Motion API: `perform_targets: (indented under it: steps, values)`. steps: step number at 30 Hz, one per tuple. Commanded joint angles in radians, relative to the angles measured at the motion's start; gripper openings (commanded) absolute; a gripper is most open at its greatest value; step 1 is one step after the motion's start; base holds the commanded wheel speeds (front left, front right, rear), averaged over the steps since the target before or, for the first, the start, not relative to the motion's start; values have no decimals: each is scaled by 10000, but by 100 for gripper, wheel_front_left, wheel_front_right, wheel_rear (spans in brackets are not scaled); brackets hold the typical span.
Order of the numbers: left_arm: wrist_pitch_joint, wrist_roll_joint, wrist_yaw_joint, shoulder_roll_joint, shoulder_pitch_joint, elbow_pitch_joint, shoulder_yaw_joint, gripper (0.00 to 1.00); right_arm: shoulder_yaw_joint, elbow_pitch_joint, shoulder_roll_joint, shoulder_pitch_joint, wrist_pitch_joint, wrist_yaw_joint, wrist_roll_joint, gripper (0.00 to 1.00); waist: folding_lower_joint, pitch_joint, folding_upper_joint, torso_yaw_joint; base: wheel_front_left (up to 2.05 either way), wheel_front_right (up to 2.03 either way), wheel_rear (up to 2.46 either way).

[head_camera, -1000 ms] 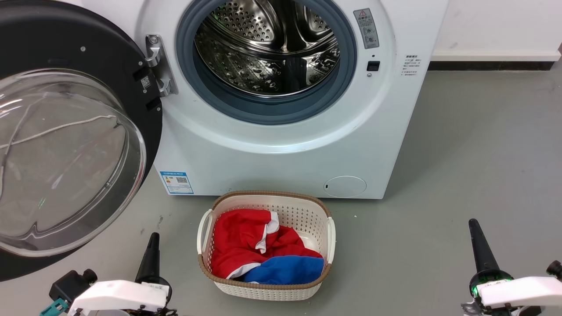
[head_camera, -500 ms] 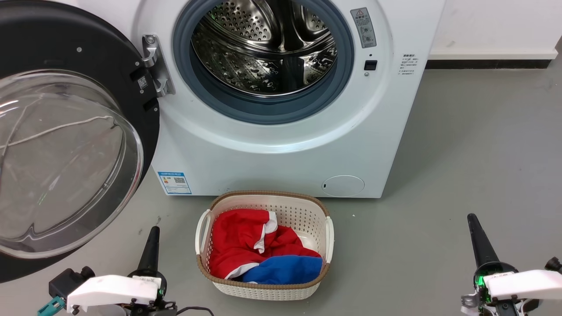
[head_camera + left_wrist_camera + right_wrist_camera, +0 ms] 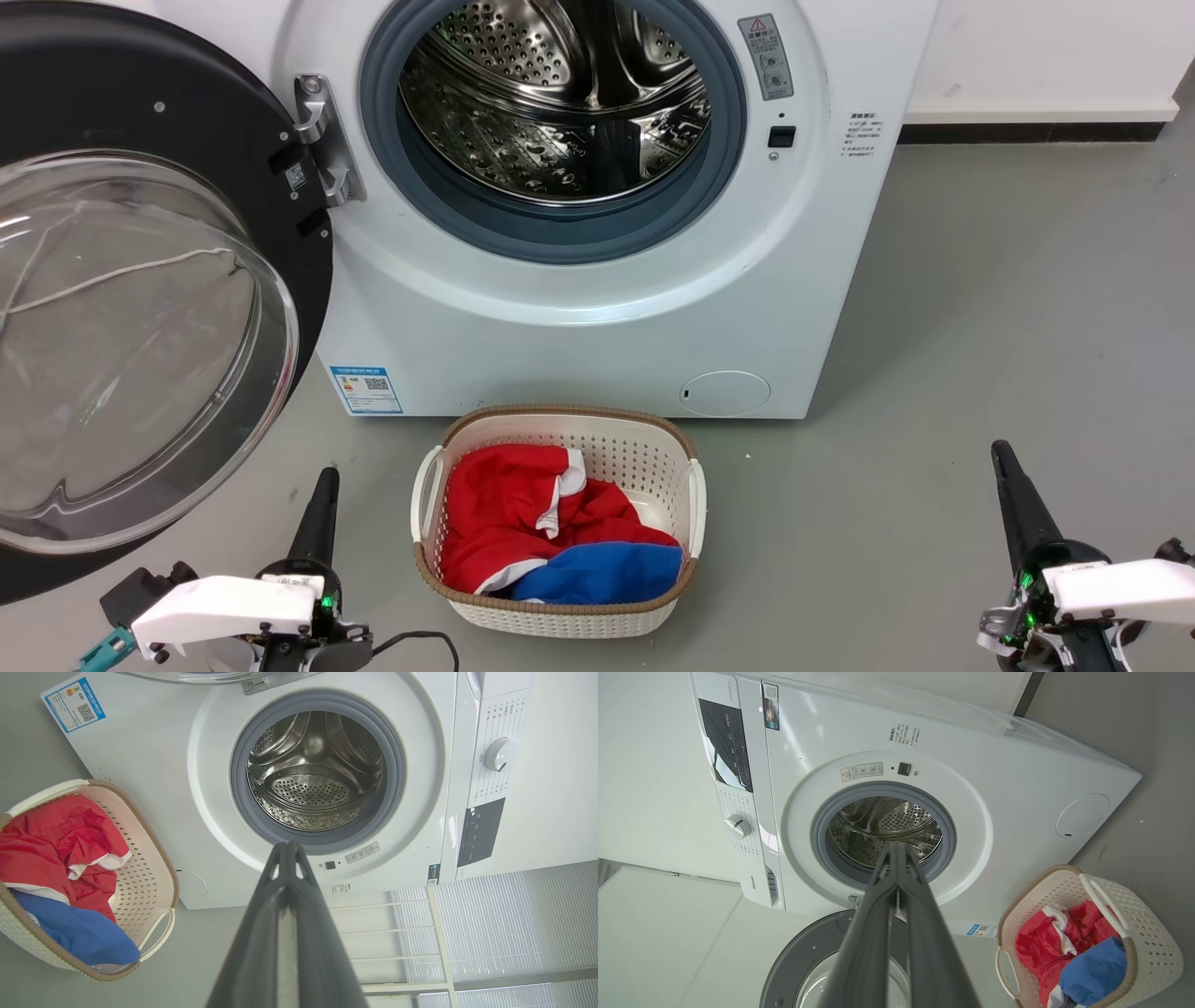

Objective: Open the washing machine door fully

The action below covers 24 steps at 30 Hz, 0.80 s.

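The washing machine [image 3: 560, 345] is a white front-loader with its steel drum [image 3: 560, 103] exposed. The washing machine door [image 3: 140, 84], a black disc with a clear glass dome [image 3: 131, 345], hangs swung wide open on the left hinge [image 3: 322, 140]. My left gripper [image 3: 326, 478] is shut and empty, low on the floor side, just right of the door's lower rim and apart from it. My right gripper [image 3: 1001, 453] is shut and empty, far right of the machine. The left wrist view looks past the shut left gripper [image 3: 287, 847] at the drum. In the right wrist view the shut right gripper [image 3: 896, 848] lies over the drum opening, with the door [image 3: 794, 961] below.
A white laundry basket [image 3: 695, 495] with red and blue clothes stands on the grey floor right in front of the machine, between my two arms. A small round filter cap [image 3: 725, 393] sits low on the machine's front. Open floor [image 3: 1027, 308] lies to the right.
The whole picture has shifted slightly left, so the camera moved. Both shut grippers have edged a little upward in the view. The door keeps its wide-open position against the machine.
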Motion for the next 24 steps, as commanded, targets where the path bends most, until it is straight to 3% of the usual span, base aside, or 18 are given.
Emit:
perform_targets:
  steps: [1,24]
  values:
    - [80,-254,-46,24,-210,-15,35,0,-29,30,-40,-235,74,4,274,0,0,2,0,-9,0,0,0]
    - [515,-2049,-164,26,-464,119,173,0,-153,371,18,-624,572,4,1959,0,0,25,0,-122,0,0,0]
